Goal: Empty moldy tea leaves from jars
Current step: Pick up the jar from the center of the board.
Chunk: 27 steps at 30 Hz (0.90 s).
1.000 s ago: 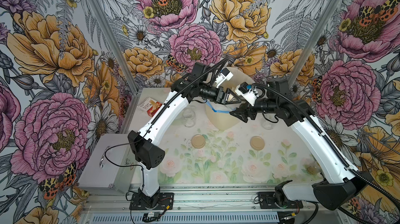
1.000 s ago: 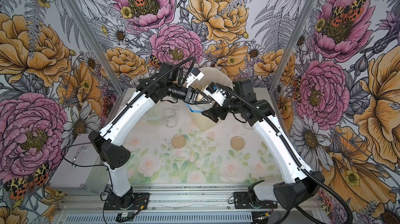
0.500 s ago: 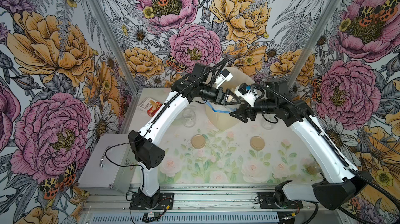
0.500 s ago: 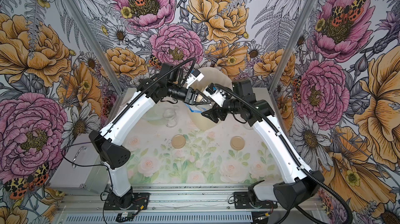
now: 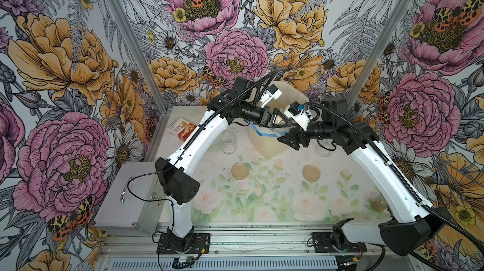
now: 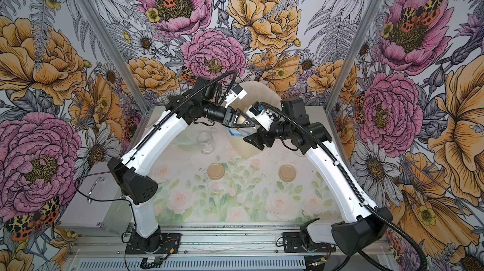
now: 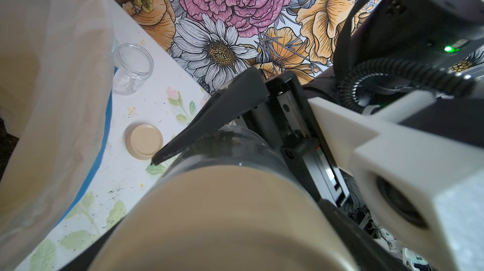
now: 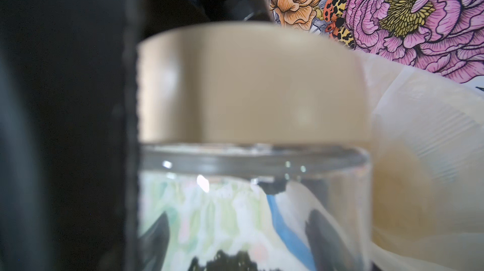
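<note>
Above the cream bin (image 5: 264, 144), my right arm holds one jar (image 7: 235, 152). My left gripper (image 5: 282, 121) is open around its tan lid (image 7: 222, 217), which also shows in a top view (image 5: 280, 120). My right gripper (image 5: 289, 136) is shut on the glass body (image 8: 248, 204), just under the lid (image 8: 248, 81). Dark moldy tea leaves (image 7: 222, 138) lie inside the jar, and the tea leaves (image 8: 227, 261) also show in the right wrist view. An empty open jar (image 5: 228, 138) stands left of the bin. Another clear jar (image 5: 324, 149) stands behind my right arm.
Two loose tan lids (image 5: 239, 171) (image 5: 311, 173) lie on the flowered mat in front of the bin. A red and white box (image 5: 180, 131) sits at the back left corner. A metal case (image 5: 128, 199) stands beside the table on the left. Dark crumbs dot the mat.
</note>
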Each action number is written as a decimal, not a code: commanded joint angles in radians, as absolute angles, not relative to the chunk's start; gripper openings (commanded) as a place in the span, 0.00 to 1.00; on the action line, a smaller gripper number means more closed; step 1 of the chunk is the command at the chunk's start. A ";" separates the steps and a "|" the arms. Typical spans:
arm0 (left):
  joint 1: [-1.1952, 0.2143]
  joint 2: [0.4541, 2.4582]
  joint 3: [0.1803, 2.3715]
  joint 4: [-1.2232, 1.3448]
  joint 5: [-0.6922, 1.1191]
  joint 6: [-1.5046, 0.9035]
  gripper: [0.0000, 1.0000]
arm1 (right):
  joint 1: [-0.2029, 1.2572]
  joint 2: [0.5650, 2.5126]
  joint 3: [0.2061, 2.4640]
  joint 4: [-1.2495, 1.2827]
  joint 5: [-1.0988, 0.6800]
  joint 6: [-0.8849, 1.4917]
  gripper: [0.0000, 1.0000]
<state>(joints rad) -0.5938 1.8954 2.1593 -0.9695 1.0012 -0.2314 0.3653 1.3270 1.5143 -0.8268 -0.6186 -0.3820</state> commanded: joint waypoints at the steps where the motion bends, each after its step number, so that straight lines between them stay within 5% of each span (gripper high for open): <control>1: -0.574 1.852 2.145 -0.954 1.025 -0.189 0.99 | 0.356 1.295 1.524 -0.766 -0.665 -0.350 0.57; 27: -0.514 1.747 2.065 -0.954 1.064 0.000 0.99 | 0.343 1.282 1.522 -0.764 -0.784 -0.268 0.57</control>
